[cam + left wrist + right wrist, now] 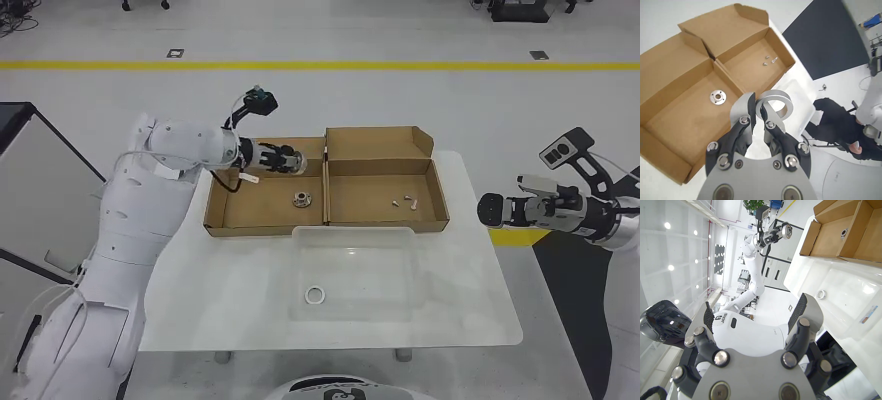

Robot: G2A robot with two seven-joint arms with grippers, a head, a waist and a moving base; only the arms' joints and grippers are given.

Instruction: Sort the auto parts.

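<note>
One part is in hand. The left gripper [757,106] is pinched onto the wall of a metal ring [787,102], one finger through the bore and one outside. It hangs over the far half of the left cardboard box [255,210], toward the wall it shares with the right box.

Risk: the hold is a narrow fingertip pinch on smooth metal, so the ring could pivot or slip. My guess is that a drop from this height would make it bounce or roll. It could strike the flanged disc [717,97] lying on the box floor toward the shared wall. It might even hop that wall into the right cardboard box [370,195], where a few small fasteners [770,60] lie, and end up mis-sorted. A lower release looks safer.

Surroundings: a clear plastic tray [350,232] sits at the near side of both boxes. One smaller ring [820,294] in it is not yet sorted.

The box walls and the disc are the only obstacles to the drop.

The right gripper [755,306] is spread wide and holds nothing. It is parked beyond the worktop's right edge, well apart from everything.
</note>
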